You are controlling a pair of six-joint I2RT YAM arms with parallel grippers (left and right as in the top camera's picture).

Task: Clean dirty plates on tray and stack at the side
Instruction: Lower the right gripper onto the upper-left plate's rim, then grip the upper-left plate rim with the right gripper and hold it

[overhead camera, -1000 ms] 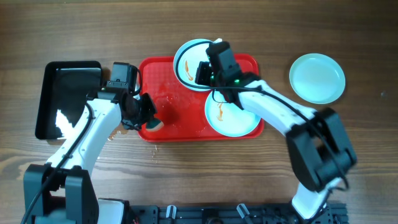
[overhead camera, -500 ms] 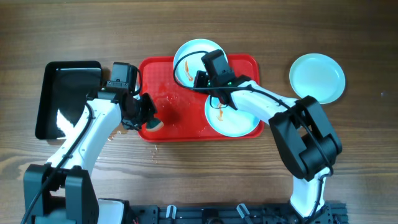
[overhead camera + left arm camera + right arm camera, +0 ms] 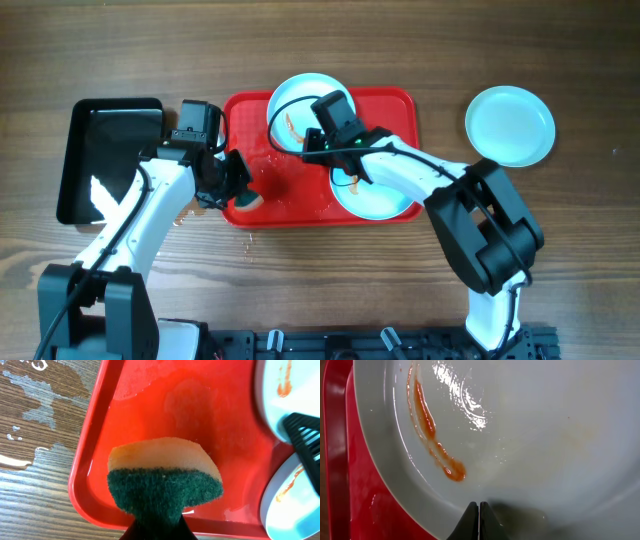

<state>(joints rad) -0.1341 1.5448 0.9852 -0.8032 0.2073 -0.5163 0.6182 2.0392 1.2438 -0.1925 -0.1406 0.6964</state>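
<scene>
On the tray (image 3: 250,115) I read the far plate (image 3: 290,95) at the rear rim and the near plate (image 3: 380,200) front-right. The third plate (image 3: 510,125) lies on the table (image 3: 560,250), right; the smaller tray (image 3: 70,160), left.

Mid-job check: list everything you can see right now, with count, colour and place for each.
Tray: one, red, wet, middle of the table.
Dirty plates: two, pale mint-white with orange smears, on the tray; far plate overhangs its far edge, near plate sits at its near right.
Clean plate: one, pale mint-white, on the table right of the tray.
Black tray: one, glossy black, left of the red tray.
Sponge: one, orange with a green scrub side, over the tray's near left corner.
Water: patches, clear, on the table by the tray's left edge.
Table: one, brown wood.
Left claw: shut on the sponge.
Right claw: shut, tips at the far plate's rim.
</scene>
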